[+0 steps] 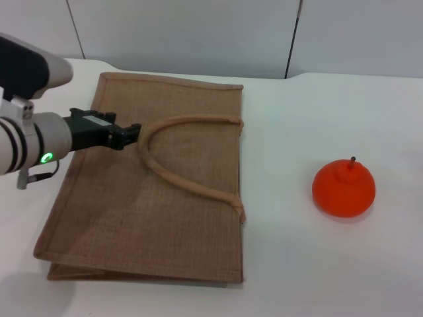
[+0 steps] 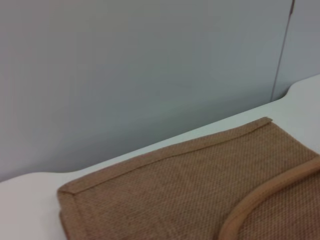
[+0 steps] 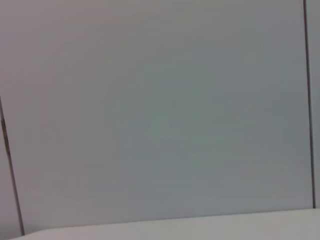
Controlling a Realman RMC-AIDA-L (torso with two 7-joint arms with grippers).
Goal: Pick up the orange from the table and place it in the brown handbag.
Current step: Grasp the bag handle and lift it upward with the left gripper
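The orange (image 1: 344,189) sits on the white table (image 1: 297,264) at the right, its dark stem up, well apart from the bag. The brown handbag (image 1: 145,211) lies flat on the table at left-centre, one looped handle (image 1: 173,173) resting on its upper face. My left gripper (image 1: 132,134) reaches in from the left, low over the bag, its tip next to the left end of the handle loop. The left wrist view shows the bag's far corner (image 2: 200,190) and part of the handle (image 2: 265,197). My right gripper is out of view.
A grey panelled wall (image 1: 198,33) stands behind the table's far edge. Bare tabletop lies between the bag and the orange. The right wrist view shows only the wall (image 3: 160,100) and a strip of table (image 3: 200,227).
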